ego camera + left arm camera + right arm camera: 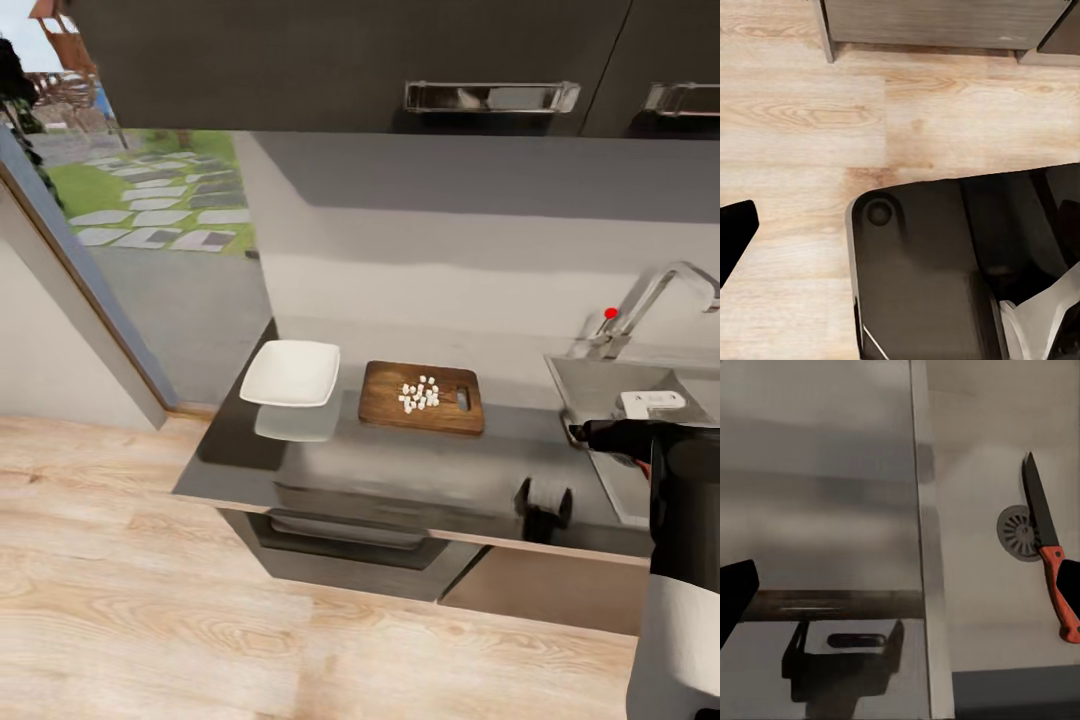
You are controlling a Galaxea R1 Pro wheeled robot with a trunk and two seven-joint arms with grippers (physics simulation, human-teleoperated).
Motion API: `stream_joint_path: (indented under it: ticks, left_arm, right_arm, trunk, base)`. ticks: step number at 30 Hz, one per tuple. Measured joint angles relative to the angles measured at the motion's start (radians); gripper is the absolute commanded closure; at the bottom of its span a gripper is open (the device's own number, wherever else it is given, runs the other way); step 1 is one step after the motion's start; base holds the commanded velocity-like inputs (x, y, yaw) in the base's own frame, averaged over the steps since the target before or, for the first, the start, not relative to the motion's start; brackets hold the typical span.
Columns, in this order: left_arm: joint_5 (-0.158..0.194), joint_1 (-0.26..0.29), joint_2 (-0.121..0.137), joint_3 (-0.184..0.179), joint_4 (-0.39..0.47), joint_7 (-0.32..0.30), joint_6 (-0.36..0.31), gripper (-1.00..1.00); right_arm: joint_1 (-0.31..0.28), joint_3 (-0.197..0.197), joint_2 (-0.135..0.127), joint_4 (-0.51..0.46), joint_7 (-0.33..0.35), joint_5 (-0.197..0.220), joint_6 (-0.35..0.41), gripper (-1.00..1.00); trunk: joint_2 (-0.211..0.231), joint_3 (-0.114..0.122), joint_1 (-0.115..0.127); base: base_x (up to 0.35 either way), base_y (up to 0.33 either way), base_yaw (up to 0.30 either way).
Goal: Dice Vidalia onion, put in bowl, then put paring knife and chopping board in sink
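On the glossy grey countertop (330, 470), the dark wooden chopping board (388, 402) carries small white onion dice (420, 393); the empty white bowl (291, 373) sits just beside it at 9 o'clock. The red-handled paring knife (1048, 548) lies in the sink (975, 585), blade across the drain (1018, 532). The right gripper's (907, 600) fingers spread wide, empty. The left gripper's state cannot be told.

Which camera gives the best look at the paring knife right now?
The right wrist view: the paring knife lies whole in the sink, its blade across the drain. In the head view the right arm covers most of the basin, so only a bit of the knife's red handle shows. The left wrist view looks at the floor.
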State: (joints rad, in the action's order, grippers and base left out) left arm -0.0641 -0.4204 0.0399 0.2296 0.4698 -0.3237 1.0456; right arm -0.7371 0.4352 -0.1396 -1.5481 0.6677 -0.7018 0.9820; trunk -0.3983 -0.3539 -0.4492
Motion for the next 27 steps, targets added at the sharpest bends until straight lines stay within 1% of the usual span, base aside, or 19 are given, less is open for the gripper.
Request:
stream_joint_path:
  ticks: [19, 24, 27]
  left_arm:
    - [0.000, 0.000, 0.000, 0.000, 0.000, 0.000, 0.000, -1.00]
    - [0.000, 0.000, -0.001, 0.000, 0.000, 0.000, 0.000, -1.00]
    - [0.000, 0.000, -0.001, -0.001, -0.001, 0.000, 0.000, -1.00]
  right_arm:
    - [0.000, -0.001, 0.000, 0.001, 0.000, 0.002, 0.000, -1.00]
    - [0.000, -0.001, 0.000, 0.002, 0.000, 0.003, -0.001, -1.00]
    - [0.000, 0.000, 0.000, 0.004, 0.000, 0.003, -0.001, -1.00]
  trunk:
    - [0.000, 0.000, 0.000]
    - [0.000, 0.000, 0.000]
    - [0.000, 0.000, 0.000]
  base:
    - [0.175, 0.301, 0.000]
    - [0.233, 0.235, 0.000]
    - [0.068, 0.058, 0.000]
